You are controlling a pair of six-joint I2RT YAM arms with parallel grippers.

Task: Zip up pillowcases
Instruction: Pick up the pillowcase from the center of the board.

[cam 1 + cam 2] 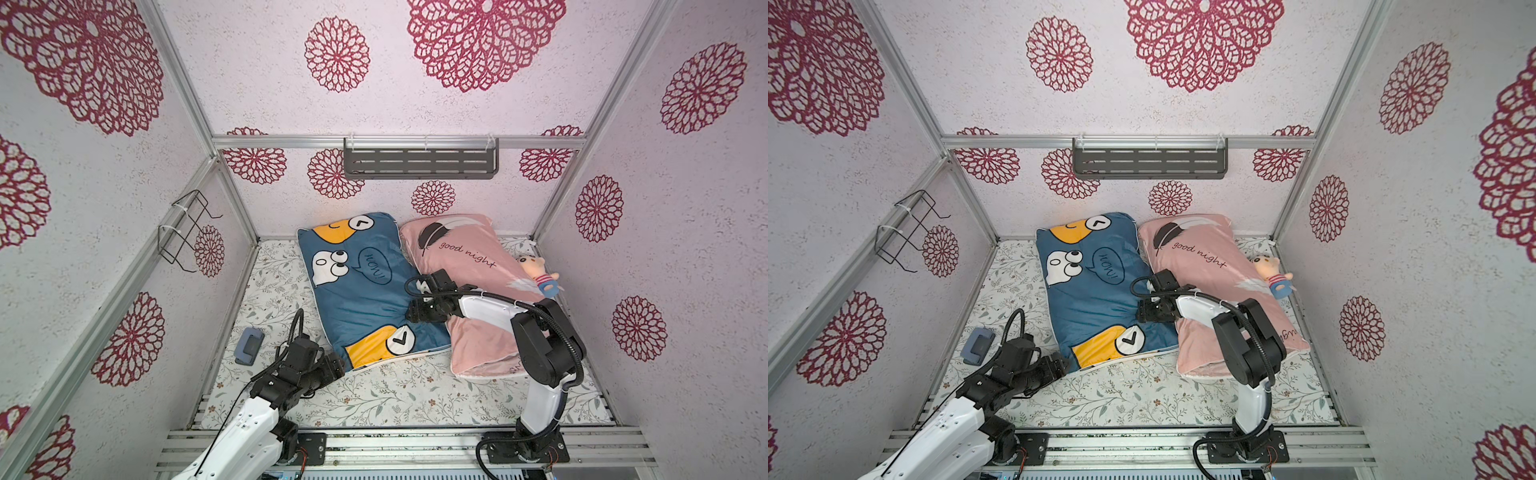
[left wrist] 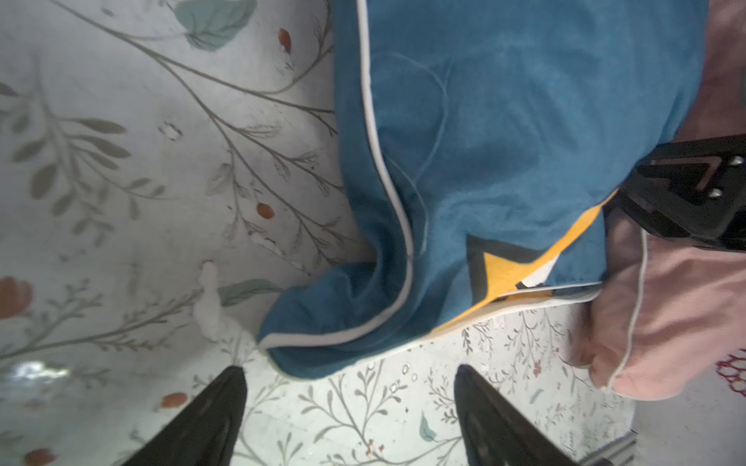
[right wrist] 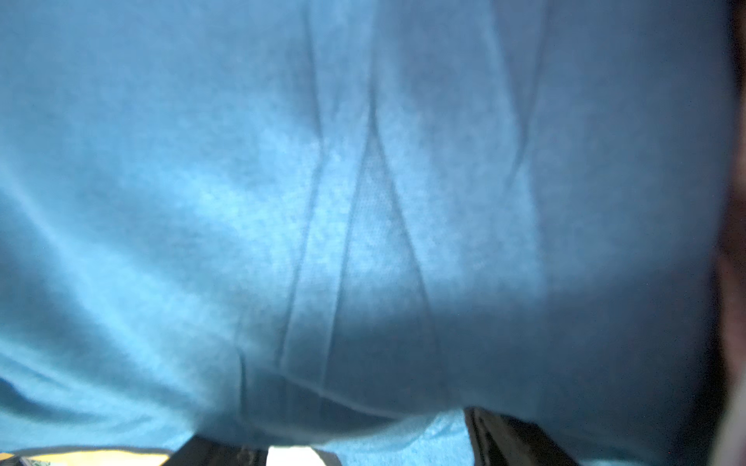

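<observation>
Your left gripper [image 2: 349, 368] gapes beside the blue pillowcase [image 1: 361, 299] corner; your right gripper [image 1: 409, 312] seemingly steadies its bunched edge; clamping unclear.

Two pillowcases are in view: one blue pillowcase [image 1: 361, 299] and one pink pillowcase [image 1: 465, 266]. There is one plush doll [image 1: 539, 272] and one small blue-grey object [image 1: 248, 345] whose kind cannot be made out. One grey slotted shelf [image 1: 420, 163] and one black wire rack [image 1: 187, 230] are also counted. A single floral cloth [image 1: 395, 395] is seen. Two robot arms appear, the left arm [image 1: 253, 419] and the right arm [image 1: 540, 399]. Each bears one gripper, the left gripper [image 1: 341, 366] and the right gripper [image 1: 409, 312], two in all.
</observation>
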